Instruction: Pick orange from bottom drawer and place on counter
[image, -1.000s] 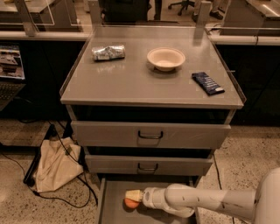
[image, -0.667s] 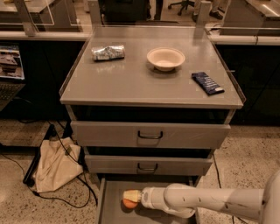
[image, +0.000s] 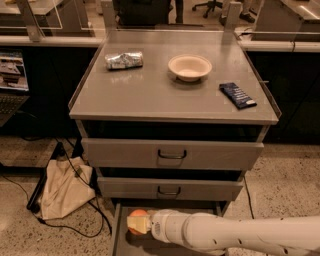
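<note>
Since the earlier frame my arm has been sliding left, and the orange (image: 135, 217) has gone with it, much higher now. My gripper (image: 140, 224) is well above the bottom drawer's floor, under the counter's front edge and left of its middle. It is clamped on the orange, with one pale finger lying across the fruit's near side.

Handling, as I judge it: light, firm, smooth and round, so it is liable to roll or squirt out. I am wanting a hold across its widest part, squeezing gently.

Room: the middle drawer (image: 169, 190) is shut, and so is the top drawer (image: 172, 154), so I am already lifting through the open space above.

On the counter (image: 150, 92), the crumpled silver packet (image: 123, 60) is lying near the back-left corner, the beige bowl (image: 189, 66) near the middle, and the dark wrapped bar (image: 238, 95) by the right edge. The front-left stretch is looking bare, and the thin rim is needing clearing.
</note>
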